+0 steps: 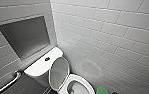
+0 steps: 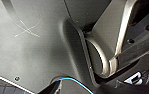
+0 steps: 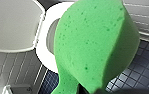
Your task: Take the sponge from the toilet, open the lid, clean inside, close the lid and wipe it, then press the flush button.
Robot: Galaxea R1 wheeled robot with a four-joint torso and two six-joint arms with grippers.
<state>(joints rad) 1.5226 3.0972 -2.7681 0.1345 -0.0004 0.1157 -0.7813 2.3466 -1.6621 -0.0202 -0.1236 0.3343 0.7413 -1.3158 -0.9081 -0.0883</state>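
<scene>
Toilet: one [image 1: 83, 84], with the lid [image 1: 59, 72] raised against the tank [image 1: 41, 65] and the bowl exposed.
Flush button: one [image 1: 47, 59], set in the middle of the tank top.
Sponge: one [image 3: 90, 45], green, held bent in the air just beside the bowl's rim.
Right gripper [image 3: 88, 89]: clenched on the sponge's lower end.
Left gripper: fully open.
Grab bar: one [image 1: 8, 83], fixed on the wall beside the tank.
Panel: one [image 1: 27, 36], flat on the wall above the tank.

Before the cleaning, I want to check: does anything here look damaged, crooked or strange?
The sponge is bent into a curve instead of lying flat. On the wall tiles beside the toilet there is a faint oval cloudy patch, like a smudge. Nothing looks spilled or broken.
</scene>
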